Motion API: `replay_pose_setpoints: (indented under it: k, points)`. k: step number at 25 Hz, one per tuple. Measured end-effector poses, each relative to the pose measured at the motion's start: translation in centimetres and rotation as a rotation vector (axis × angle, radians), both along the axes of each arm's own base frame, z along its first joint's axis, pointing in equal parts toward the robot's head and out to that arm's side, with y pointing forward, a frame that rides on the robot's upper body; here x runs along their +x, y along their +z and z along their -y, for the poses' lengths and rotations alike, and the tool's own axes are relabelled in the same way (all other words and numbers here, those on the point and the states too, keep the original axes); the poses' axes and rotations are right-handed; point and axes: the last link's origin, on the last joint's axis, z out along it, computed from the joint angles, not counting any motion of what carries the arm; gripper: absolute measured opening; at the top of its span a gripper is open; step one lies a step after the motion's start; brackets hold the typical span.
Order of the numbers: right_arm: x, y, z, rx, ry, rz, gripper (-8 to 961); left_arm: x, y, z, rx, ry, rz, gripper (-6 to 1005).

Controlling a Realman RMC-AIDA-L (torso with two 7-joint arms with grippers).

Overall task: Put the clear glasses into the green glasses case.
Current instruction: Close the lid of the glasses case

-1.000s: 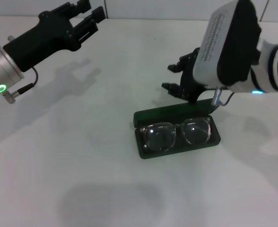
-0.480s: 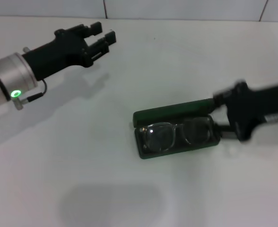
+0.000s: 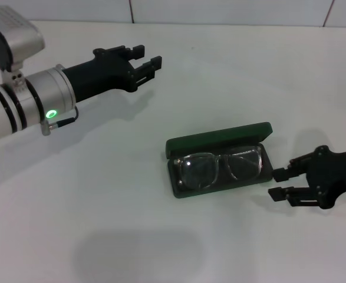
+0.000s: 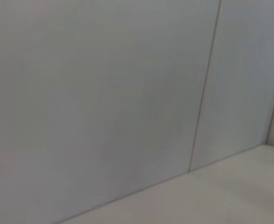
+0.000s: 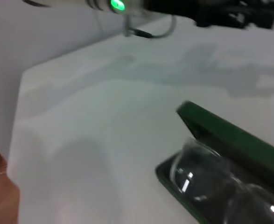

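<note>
Clear glasses (image 3: 220, 167) lie folded inside the green glasses case (image 3: 218, 160), lid up, mid-surface, so placement looks done. My right gripper (image 3: 280, 184) sits low just beside the case's end, jaws released and empty. My left gripper (image 3: 150, 61) hovers well apart, jaws also spread.

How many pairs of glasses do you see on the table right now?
1. The clear glasses lie inside the open green glasses case at mid-table, between the raised left claw and the low right claw. None seem hidden.
</note>
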Motion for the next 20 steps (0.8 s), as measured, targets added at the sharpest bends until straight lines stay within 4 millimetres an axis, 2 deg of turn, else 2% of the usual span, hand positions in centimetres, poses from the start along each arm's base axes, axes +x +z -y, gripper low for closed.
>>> replay_pose_setpoints:
  k: [4, 6, 13, 20]
  points:
    - [1.3, -0.9, -0.5, -0.010, -0.074, -0.001, 386, 0.2, -1.2, 0.0, -0.036, -0.004, -0.037, 523]
    - [1.6, -1.6, -0.7, -0.020, -0.091, -0.005, 386, 0.6, -2.4, 0.4, -0.087, -0.025, -0.071, 523]
    - [1.6, -2.8, -1.0, -0.032, -0.082, -0.010, 385, 2.1, -5.0, 2.3, -0.231, -0.108, -0.115, 523]
    - [1.6, -3.1, -1.3, -0.014, -0.077, -0.015, 385, 2.7, -5.3, 3.0, -0.276, -0.142, -0.091, 524]
